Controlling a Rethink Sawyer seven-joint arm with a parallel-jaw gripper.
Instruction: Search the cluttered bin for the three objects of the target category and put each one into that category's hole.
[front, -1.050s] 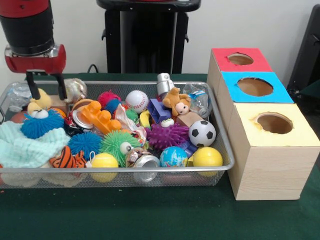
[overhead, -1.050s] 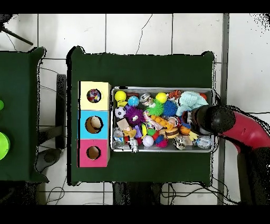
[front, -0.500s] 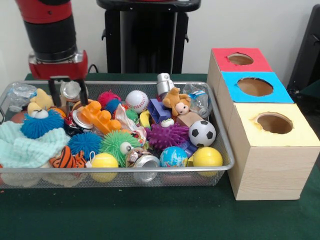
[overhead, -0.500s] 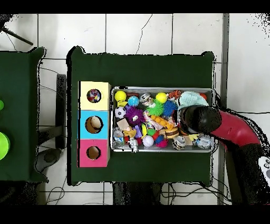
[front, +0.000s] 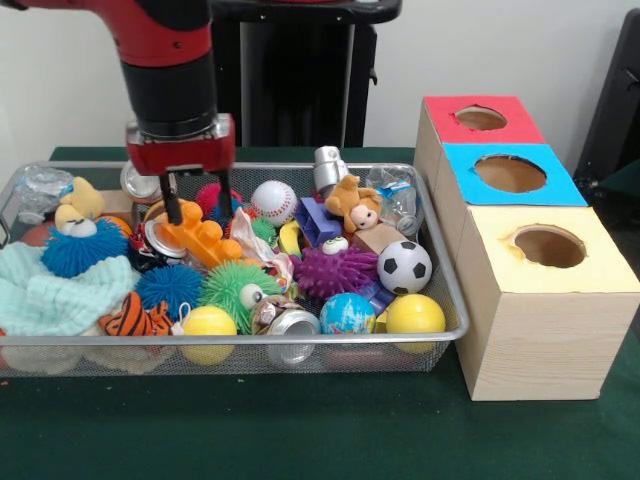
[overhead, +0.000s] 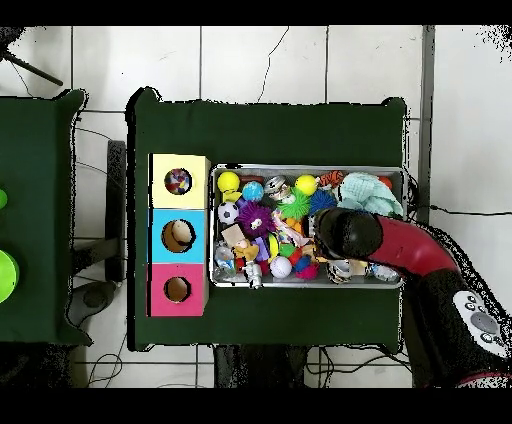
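A dark green table (overhead: 270, 130) carries a wire bin (overhead: 309, 169) packed with small toys. Just beside the bin's left end stand three boxes in a column: yellow box (overhead: 179, 165), blue box (overhead: 179, 216), and red box (overhead: 178, 272). Each has one round hole in its top; something lies inside the yellow and blue holes. The red and black arm (overhead: 420, 255) enters from lower right and covers the bin's right-centre; its gripper is hidden beneath it. Visible toys include a yellow ball (overhead: 229, 181), a soccer ball (overhead: 230, 212), a purple spiky ball (overhead: 254, 218) and a pale teal cloth (overhead: 365, 191). A second green table (overhead: 35, 200) stands apart, left.
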